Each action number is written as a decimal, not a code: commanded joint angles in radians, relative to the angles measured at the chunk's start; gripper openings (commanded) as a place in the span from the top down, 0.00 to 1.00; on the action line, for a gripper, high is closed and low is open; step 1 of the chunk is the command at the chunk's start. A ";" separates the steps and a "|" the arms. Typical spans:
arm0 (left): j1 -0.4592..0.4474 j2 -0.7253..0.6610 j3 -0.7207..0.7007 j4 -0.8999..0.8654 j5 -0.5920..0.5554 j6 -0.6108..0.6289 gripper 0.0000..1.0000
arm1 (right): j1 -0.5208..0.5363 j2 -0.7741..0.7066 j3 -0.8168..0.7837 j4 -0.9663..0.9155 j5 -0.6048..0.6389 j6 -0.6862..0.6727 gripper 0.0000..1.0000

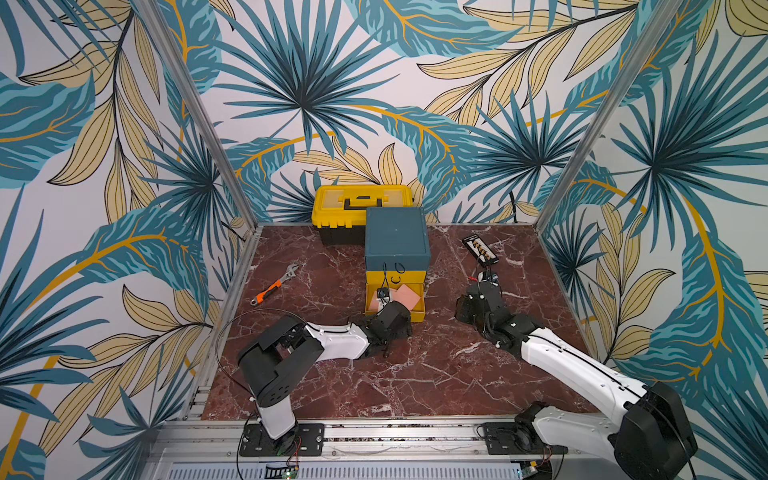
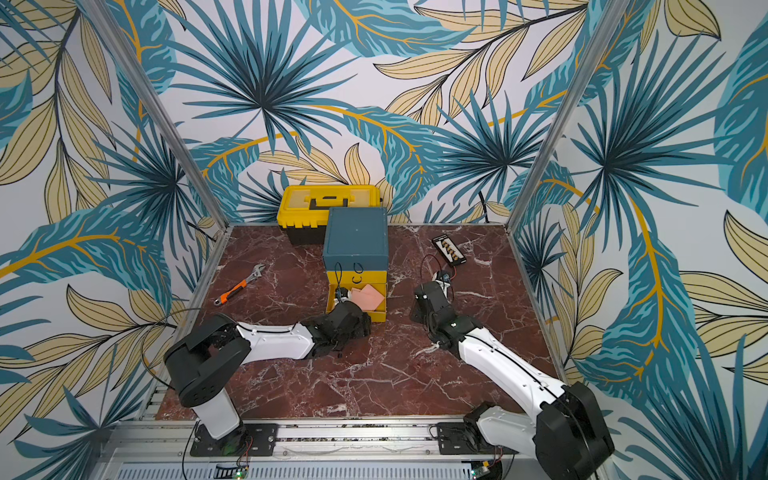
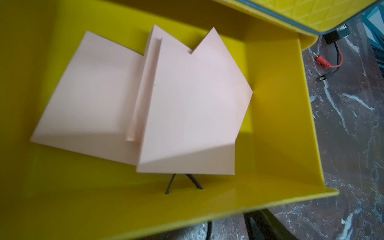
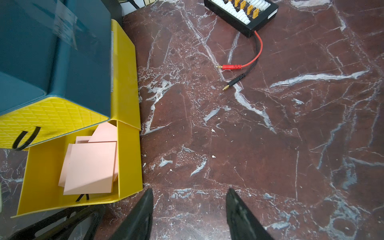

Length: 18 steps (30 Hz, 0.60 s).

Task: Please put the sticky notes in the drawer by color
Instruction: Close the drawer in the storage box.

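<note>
the worktop (image 1: 415,374) is dark red marble, veined white and grey. the drawer cabinet (image 1: 397,237) has a teal-blue shell. its middle drawer front (image 4: 52,118) is yellow with a quilted diamond pattern and a black loop pull (image 4: 25,138). the open bottom drawer (image 3: 270,166) is plain yellow inside, and the sticky notes (image 3: 187,104) in it are all salmon pink. at the worktop's far edge the toolbox (image 1: 361,199) is yellow with a black handle and base. the wrench (image 1: 275,284) is silver with an orange grip. the connector board (image 4: 243,14) is black with white and amber parts, trailing a red lead (image 4: 249,62) and a black lead (image 4: 239,78). the walls (image 1: 291,83) carry teal and sand leaves on white. the left arm (image 1: 336,340) and right arm (image 1: 561,357) are white with black joints.
</note>
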 commanded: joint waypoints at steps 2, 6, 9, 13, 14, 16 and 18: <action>-0.005 0.041 0.036 0.108 -0.088 -0.011 0.17 | -0.003 0.009 -0.005 0.019 0.019 -0.013 0.43; -0.024 0.069 0.057 0.120 -0.185 -0.022 0.11 | -0.002 0.015 -0.004 0.025 0.020 -0.016 0.43; -0.036 0.102 0.083 0.145 -0.226 -0.002 0.09 | -0.003 0.021 -0.004 0.034 0.019 -0.015 0.43; -0.057 0.137 0.114 0.173 -0.300 0.019 0.08 | -0.003 0.035 0.001 0.039 0.016 -0.018 0.42; -0.065 0.146 0.113 0.193 -0.332 0.023 0.07 | -0.003 0.038 0.002 0.040 0.015 -0.018 0.42; -0.082 0.168 0.102 0.272 -0.401 0.043 0.06 | -0.002 0.044 0.001 0.044 0.017 -0.017 0.42; -0.100 0.189 0.075 0.391 -0.460 0.083 0.00 | -0.002 0.050 0.003 0.048 0.018 -0.019 0.42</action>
